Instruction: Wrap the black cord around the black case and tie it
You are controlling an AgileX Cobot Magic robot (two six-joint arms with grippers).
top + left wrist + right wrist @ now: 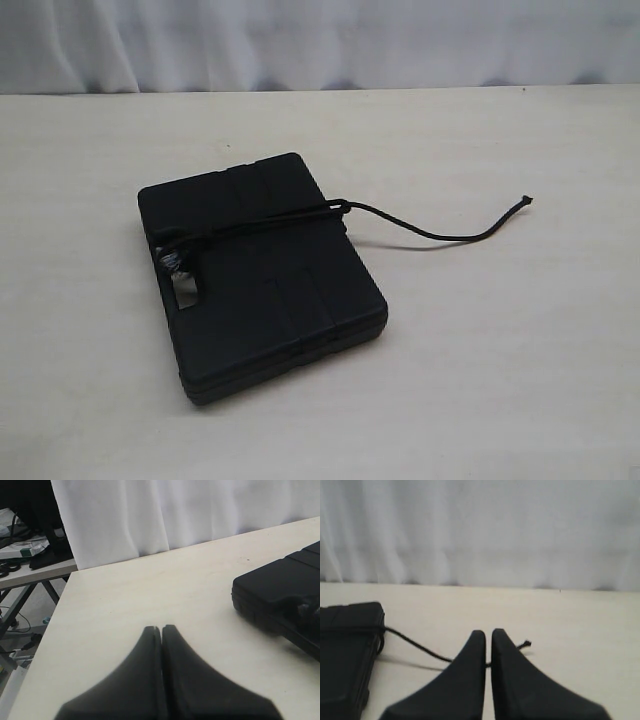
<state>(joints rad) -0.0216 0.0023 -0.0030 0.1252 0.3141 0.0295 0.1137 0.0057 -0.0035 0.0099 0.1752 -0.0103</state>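
The black case [260, 275] lies flat on the table, left of centre. The black cord [430, 236] crosses its top to the handle slot, where its greyish tufted end [172, 262] sits. Its other end trails right across the table to a tip [527, 200]. Neither gripper shows in the exterior view. In the left wrist view my left gripper [161, 627] is shut and empty, with the case [280, 595] off to one side. My right gripper [488, 631] is shut with only a hairline gap. The cord [415, 644] runs on the table well beyond it, from the case [347, 645].
The pale wooden table [500, 380] is backed by a white curtain [320, 40]. In the left wrist view the table edge [65, 595] drops off to a side bench with clutter [25, 545] and cables on the floor.
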